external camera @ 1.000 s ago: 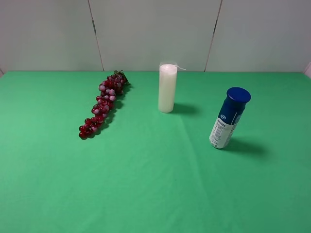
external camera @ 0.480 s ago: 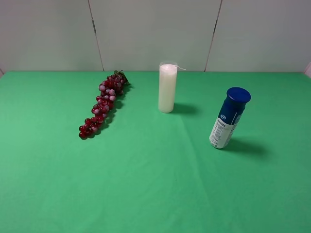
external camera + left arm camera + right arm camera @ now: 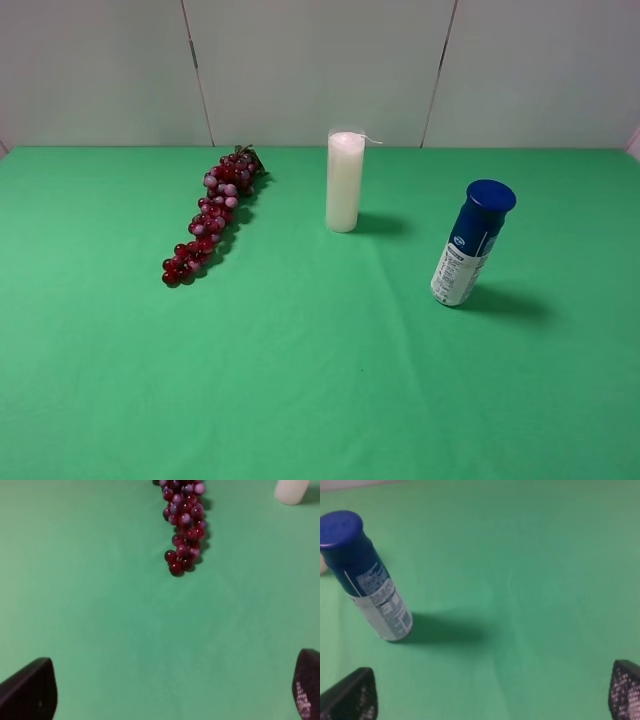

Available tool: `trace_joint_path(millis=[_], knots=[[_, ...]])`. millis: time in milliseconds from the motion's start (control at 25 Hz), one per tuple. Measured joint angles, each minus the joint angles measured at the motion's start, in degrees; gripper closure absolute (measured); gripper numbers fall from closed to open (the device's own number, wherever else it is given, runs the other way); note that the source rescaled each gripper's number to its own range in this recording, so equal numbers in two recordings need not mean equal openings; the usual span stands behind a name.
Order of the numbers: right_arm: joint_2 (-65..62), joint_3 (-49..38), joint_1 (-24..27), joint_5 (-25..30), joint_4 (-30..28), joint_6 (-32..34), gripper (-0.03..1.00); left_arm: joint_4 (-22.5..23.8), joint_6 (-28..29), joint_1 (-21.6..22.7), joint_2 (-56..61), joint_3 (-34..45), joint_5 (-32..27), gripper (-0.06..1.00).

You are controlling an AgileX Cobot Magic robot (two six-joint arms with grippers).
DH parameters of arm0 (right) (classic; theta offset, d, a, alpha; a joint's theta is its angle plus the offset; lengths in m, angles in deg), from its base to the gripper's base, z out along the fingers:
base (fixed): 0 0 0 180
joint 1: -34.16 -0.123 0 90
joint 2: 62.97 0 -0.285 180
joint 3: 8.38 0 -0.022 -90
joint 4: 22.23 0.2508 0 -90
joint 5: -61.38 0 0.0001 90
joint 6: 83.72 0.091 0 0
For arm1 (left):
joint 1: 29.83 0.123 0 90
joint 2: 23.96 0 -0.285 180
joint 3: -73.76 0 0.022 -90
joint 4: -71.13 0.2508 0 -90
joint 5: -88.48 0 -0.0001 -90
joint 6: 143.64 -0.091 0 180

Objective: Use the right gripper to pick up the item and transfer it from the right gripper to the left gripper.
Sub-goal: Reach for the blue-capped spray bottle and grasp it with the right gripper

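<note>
The item [image 3: 470, 245], a bottle with a dark blue cap and white printed lower body, stands upright on the green cloth at the right. The right wrist view shows the item [image 3: 367, 577] off to one side, well ahead of my right gripper [image 3: 492, 692], whose black fingertips [image 3: 350, 695] stand wide apart with nothing between them. My left gripper [image 3: 167, 690] is open too, its dark fingertips [image 3: 30, 690] far apart over bare cloth. Neither arm appears in the exterior high view.
A tall white candle [image 3: 344, 182] stands at the back centre; its base [image 3: 291, 491] also shows in the left wrist view. A bunch of red grapes [image 3: 212, 213] lies at the back left, and ahead of my left gripper in the grapes' wrist view [image 3: 183, 525]. A grey wall runs behind the table.
</note>
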Motion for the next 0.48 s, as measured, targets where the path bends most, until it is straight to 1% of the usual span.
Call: trace_joint_path(millis=[160,240,480], knots=[[7.2,3.2,0.0,-1.0,0.0,0.0,-0.03,0.0,0.0,0.0,0.0,0.0,0.0,0.06],[12.9,6.3,0.0,-2.1,0.0,0.0,-0.03,0.0,0.0,0.0,0.0,0.0,0.0,0.06],[31.0,15.4,0.0,-2.0,0.0,0.0,-0.03,0.0,0.0,0.0,0.0,0.0,0.0,0.06]])
